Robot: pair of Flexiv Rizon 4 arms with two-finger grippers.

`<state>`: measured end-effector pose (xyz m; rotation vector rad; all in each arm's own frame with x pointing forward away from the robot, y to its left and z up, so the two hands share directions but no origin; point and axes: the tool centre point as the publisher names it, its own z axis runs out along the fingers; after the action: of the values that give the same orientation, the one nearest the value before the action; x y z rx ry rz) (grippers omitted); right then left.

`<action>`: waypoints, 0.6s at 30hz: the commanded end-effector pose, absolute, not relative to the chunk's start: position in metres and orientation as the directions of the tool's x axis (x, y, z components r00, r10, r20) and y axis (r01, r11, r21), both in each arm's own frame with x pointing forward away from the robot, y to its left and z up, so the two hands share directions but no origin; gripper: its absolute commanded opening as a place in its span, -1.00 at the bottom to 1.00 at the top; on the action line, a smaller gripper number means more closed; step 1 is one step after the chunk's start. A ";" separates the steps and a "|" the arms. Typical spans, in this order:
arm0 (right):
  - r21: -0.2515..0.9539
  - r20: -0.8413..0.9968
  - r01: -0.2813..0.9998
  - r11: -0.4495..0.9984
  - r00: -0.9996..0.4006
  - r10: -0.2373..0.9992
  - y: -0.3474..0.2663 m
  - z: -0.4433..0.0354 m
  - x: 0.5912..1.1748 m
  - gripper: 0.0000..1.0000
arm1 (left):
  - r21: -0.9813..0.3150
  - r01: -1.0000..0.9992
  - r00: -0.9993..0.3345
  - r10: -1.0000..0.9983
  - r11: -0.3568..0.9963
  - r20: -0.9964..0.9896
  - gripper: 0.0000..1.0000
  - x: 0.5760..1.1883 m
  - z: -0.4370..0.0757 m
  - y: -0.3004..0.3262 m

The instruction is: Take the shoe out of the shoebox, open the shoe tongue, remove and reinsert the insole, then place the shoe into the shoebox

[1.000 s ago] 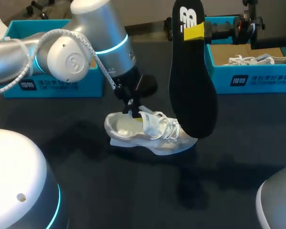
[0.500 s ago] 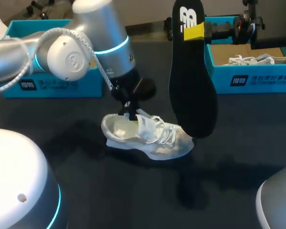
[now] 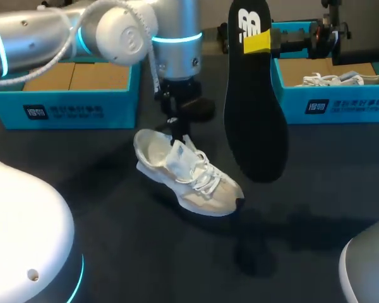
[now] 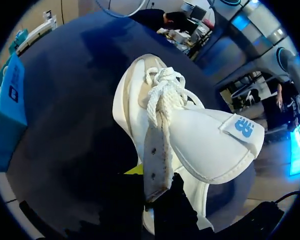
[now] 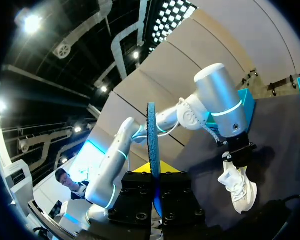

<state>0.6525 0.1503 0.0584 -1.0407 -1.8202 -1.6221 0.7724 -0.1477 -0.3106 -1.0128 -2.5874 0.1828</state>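
Overhead, wrist views; shoe (image 3: 186,173) in all

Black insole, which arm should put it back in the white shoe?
Probably right: the right gripper holds the black foam insole near the white lace-up shoe, while the left gripper pinches the shoe's lace flap.

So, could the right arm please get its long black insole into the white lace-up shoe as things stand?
Probably yes: the left gripper holds up the lace flap of the white shoe, its opening faces upward, and the black insole hangs clear beside it.
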 end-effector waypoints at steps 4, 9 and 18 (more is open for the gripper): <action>0.604 0.777 0.797 0.006 -0.590 0.221 0.154 0.058 0.654 -1.00 | -0.241 0.893 -0.206 0.822 0.379 0.531 -1.00 0.781 -0.300 -0.155; 0.604 0.777 0.797 0.006 -0.590 0.221 0.154 0.058 0.654 -1.00 | -0.224 0.894 -0.225 0.822 0.387 0.524 -1.00 0.787 -0.302 -0.162; 0.604 0.777 0.797 0.006 -0.590 0.221 0.154 0.058 0.654 -1.00 | -0.208 0.891 -0.254 0.823 0.403 0.507 -1.00 0.788 -0.302 -0.165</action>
<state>0.6525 0.1503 0.0584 -1.0407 -1.8202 -1.6220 0.7848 -0.1612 -0.3031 -1.4895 -2.1887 -0.0982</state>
